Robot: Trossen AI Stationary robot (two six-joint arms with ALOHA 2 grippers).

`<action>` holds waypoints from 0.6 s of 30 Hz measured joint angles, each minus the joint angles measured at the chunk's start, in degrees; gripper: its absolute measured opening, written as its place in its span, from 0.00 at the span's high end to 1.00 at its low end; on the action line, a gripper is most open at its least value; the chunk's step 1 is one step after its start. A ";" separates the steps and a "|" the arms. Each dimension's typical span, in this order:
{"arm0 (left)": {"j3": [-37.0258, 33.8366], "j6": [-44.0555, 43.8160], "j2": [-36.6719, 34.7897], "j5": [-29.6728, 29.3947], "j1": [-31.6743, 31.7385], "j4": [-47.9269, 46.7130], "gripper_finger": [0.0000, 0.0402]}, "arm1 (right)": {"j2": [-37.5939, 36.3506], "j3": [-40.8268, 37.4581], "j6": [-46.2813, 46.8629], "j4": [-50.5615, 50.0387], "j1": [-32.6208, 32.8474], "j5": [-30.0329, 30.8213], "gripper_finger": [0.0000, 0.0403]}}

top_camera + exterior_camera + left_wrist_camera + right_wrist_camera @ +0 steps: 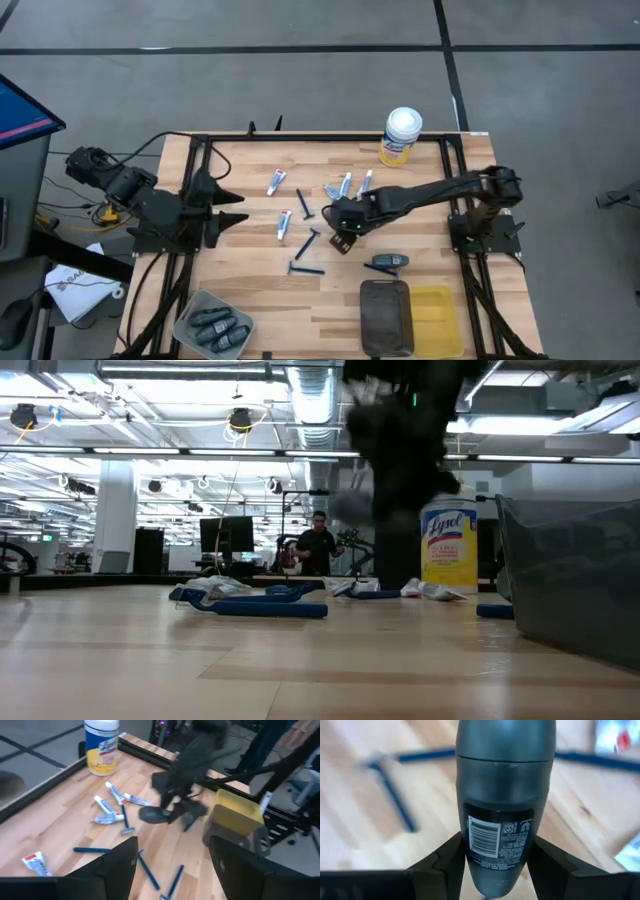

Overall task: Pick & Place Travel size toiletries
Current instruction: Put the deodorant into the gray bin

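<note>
My right gripper hangs over the middle of the table, shut on a dark grey oblong piece with a barcode label. Loose on the boards lie white tubes, dark blue razors and another dark grey piece. My left gripper waits open, raised over the table's left side, with nothing between its fingers. My right gripper pinches the grey piece's labelled body between its two fingers, one on each side. The piece lies across the fingers and sticks out to one side of them. They point steeply down, and the piece is lifted clear of the table.
A yellow canister with a white lid stands at the far edge. A grey tray holding several dark grey pieces sits at the near left. A dark bin and a yellow bin sit at the near right.
</note>
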 joint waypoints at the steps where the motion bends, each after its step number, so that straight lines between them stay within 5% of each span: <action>1: 0.00 -0.60 0.50 -0.07 0.11 0.47 0.39 | -1.30 0.37 -0.11 0.04 0.60 0.97 0.59; 10: 0.03 -13.91 3.52 0.23 10.75 11.77 0.31 | -9.25 5.03 -6.51 1.25 4.72 9.97 0.59; 18: 0.02 -19.48 8.62 15.73 21.19 25.32 0.31 | -7.64 9.24 -10.29 1.11 6.02 13.64 0.59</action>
